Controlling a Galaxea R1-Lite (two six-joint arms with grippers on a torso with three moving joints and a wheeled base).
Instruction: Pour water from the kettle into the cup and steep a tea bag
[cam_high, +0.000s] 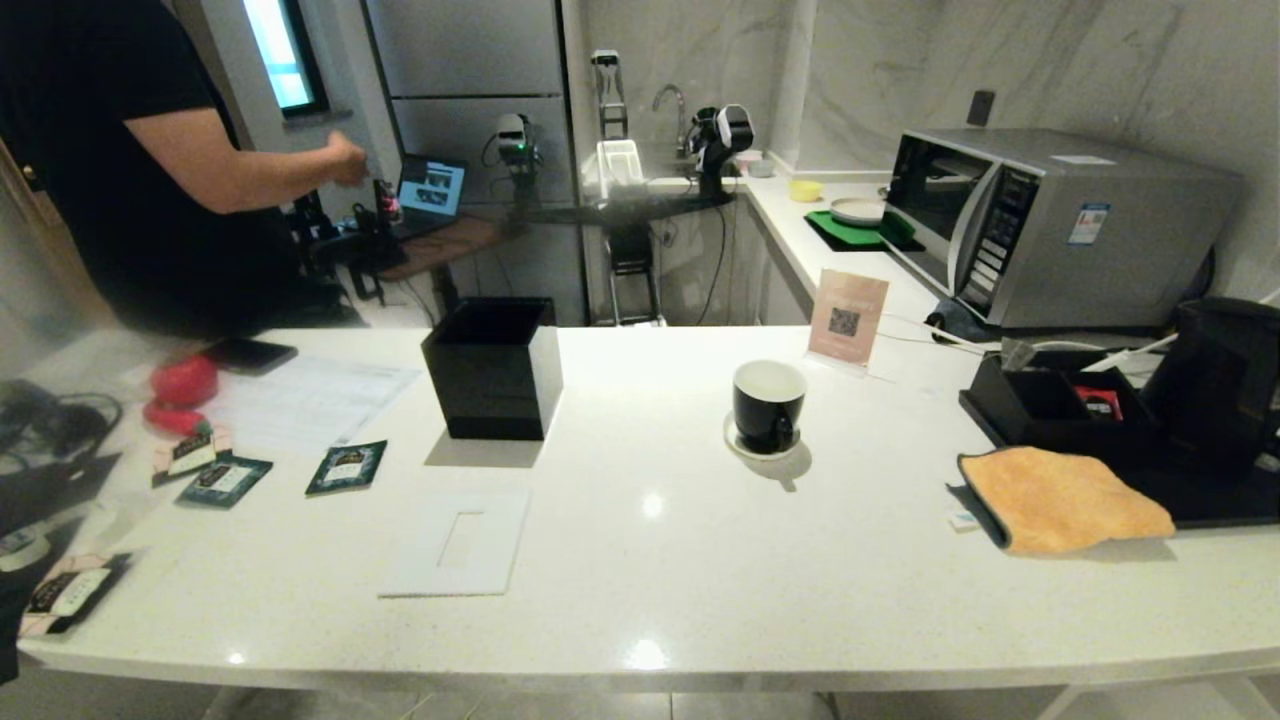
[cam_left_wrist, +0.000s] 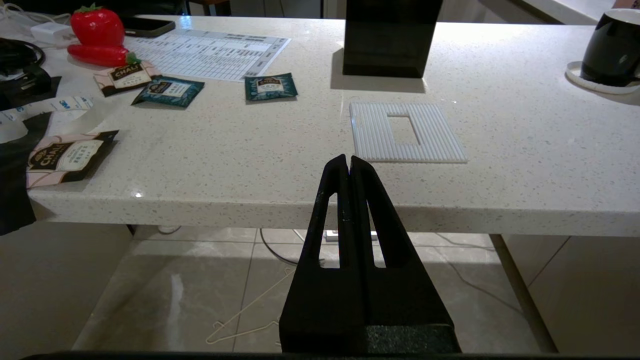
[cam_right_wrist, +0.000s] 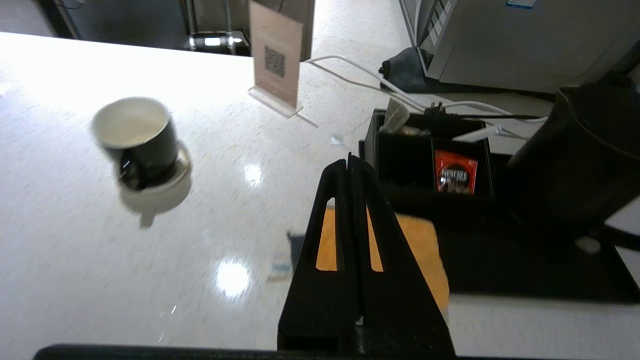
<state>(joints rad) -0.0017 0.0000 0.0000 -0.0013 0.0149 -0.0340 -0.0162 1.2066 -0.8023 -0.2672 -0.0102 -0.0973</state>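
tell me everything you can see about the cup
The cup is a small glossy black mug with a white inside and a loop handle. It looks ceramic. It stands upright on a small white saucer near the middle of the white counter, in front of a QR-code sign. It looks empty, and neither gripper touches it.

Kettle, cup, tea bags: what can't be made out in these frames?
- Kettle: head view, cut off by the right edge; whether it holds water is hidden by its dark body. Blurred in the right wrist view.
- Cup: its bottom is not visible in the head view; blurred in the right wrist view.
- Tea bags: small print is too small to read in the left wrist view.
- Both arms: outside the head view.
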